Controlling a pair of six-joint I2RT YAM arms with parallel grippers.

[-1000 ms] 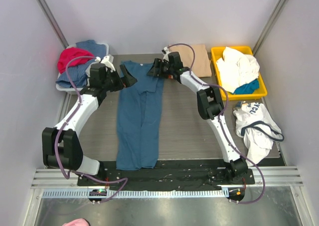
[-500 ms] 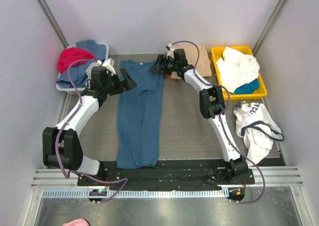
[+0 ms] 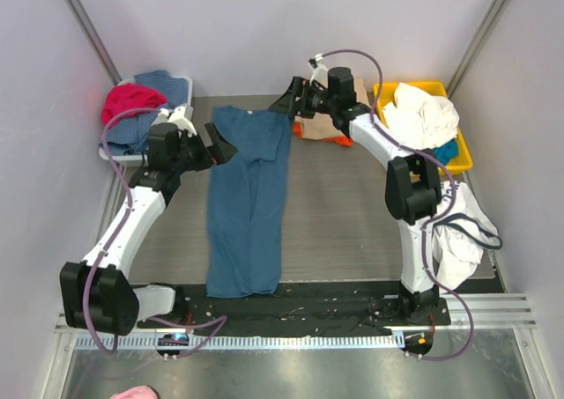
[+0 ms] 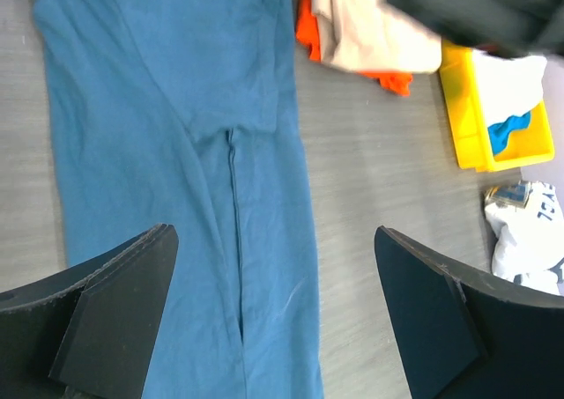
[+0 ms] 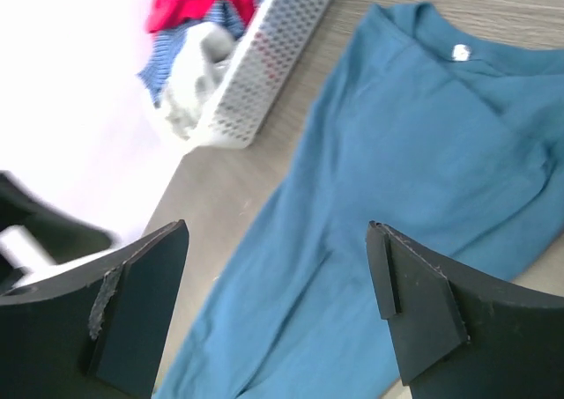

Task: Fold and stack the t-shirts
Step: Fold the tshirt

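— Since the blue shirt [image 3: 249, 201] lies as a long strip down the middle of the table [image 3: 339, 218], collar at the far end, why do both grippers hang there?

— Judged ready for a crosswise fold. Left gripper [image 4: 273, 236] is off the collar's left and right gripper [image 5: 278, 227] off its right, fingers spread wide, holding nothing. Tan shirt [image 4: 370, 29] lies folded on orange shirt [image 4: 306, 25] at far right, likely the stack.

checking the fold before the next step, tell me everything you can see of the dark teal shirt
The dark teal shirt is soft plain cloth, folded lengthwise into a long narrow strip with a fold line down its middle. It lies flat on the grey table, collar with a small white tag at the far end, hem at the near edge. Nothing lies on top of it.
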